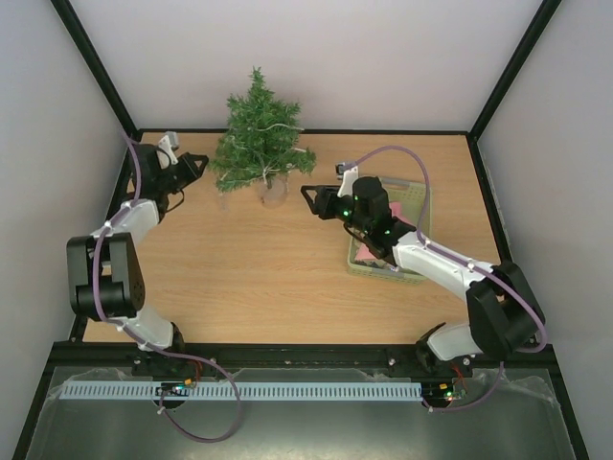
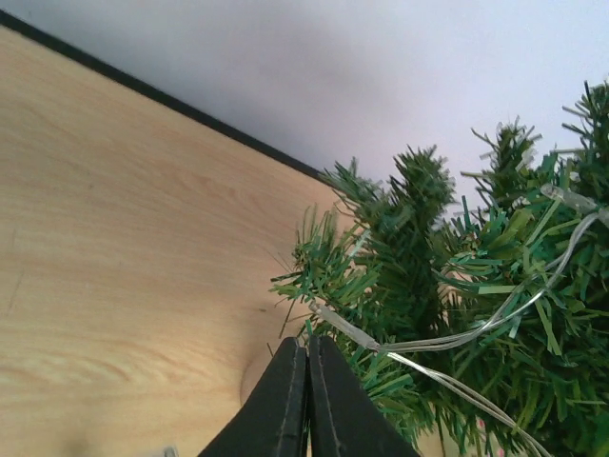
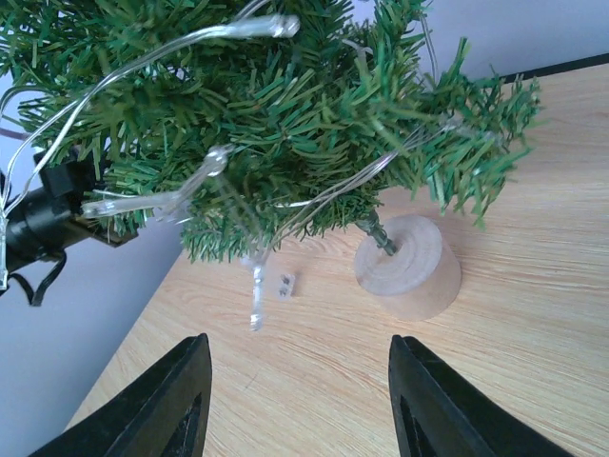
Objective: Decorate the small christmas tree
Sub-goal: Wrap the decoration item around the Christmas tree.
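with left gripper point(image 2: 306, 350) closed tight beside light string point(image 2: 447, 338) (hold unconfirmed), right gripper point(image 3: 295, 343) spread and empty, drape slowly without tipping small christmas tree point(image 1: 259, 139).

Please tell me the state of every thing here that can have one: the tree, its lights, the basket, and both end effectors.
small christmas tree, upright on its wooden base
light string, draped over the tree, no glow visible
basket, upright, something pink inside, partly hidden
left end effector, shut, at the tree's lower needles; unclear whether it pinches the string
right end effector, open, empty, facing the tree
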Robot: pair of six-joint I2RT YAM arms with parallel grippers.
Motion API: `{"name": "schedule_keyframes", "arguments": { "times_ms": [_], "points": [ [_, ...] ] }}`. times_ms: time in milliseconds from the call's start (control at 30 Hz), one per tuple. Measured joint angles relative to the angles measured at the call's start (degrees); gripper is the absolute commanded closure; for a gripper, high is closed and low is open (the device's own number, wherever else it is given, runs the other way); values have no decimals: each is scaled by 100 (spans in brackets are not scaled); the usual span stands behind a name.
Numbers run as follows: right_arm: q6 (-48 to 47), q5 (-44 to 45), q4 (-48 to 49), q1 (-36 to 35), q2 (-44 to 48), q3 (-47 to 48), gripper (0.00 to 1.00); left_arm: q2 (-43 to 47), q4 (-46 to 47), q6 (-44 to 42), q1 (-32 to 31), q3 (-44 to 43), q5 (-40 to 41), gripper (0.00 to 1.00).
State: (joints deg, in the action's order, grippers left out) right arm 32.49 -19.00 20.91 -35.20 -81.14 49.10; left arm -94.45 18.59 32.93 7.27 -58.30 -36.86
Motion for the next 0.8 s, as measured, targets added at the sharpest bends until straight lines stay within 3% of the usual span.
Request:
{"name": "schedule_keyframes", "arguments": {
  "times_ms": [433, 800],
  "points": [
    [-61, 170, -85, 0, 356, -291, 50, 1447, -498, 671, -374, 1427, 752, 96],
    [-103, 361, -136, 0, 466, -365, 50, 2208, -748, 1617, -658, 1954, 1272, 96]
  ]
}}
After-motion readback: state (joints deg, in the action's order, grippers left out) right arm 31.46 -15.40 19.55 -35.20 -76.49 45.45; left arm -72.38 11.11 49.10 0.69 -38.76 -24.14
